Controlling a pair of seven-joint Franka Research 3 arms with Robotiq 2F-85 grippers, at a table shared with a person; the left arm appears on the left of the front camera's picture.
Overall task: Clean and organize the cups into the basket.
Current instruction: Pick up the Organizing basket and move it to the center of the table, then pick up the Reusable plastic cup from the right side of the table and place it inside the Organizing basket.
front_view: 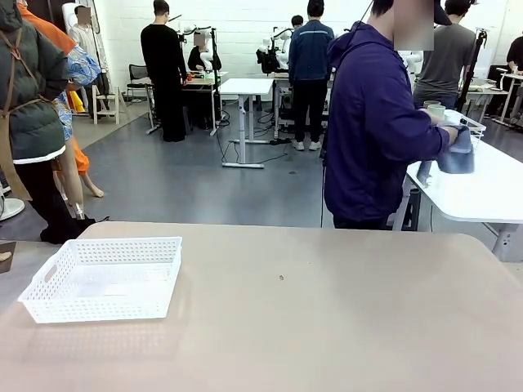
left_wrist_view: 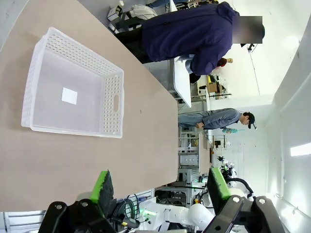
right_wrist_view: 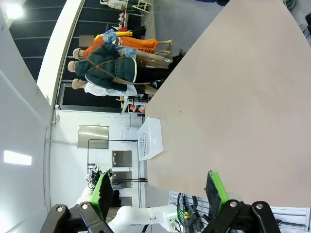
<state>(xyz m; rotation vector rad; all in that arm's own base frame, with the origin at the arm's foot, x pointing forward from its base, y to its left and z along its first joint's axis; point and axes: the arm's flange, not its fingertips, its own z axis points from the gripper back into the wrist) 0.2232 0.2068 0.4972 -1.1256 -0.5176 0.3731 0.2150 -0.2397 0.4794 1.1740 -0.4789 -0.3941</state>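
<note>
- Found the basket sitting flat on the tan table, toward the robot's left side and close to the far edge.
- Noted lattice walls, a solid rim, a handle cut-out in the short end, and a pale rectangular patch on its floor.
- Saw the left gripper in its own wrist view spread wide, green pads well apart and holding nothing, well clear of the basket.
- Saw the right gripper gaping just as wide, also holding nothing, with the basket well apart from it at the table's other side.
- Spotted a person in a dark purple jacket standing at the far side, turned toward a white side table on the robot's right.
- Made out a blue-grey cloth at the person's hand.
- Picked out a pale mint cup just above it, beside a white wire-rimmed basket.
- Could not tell whether the cup was gripped; too small.
- Noticed a small dark speck near the middle of the table.
</note>
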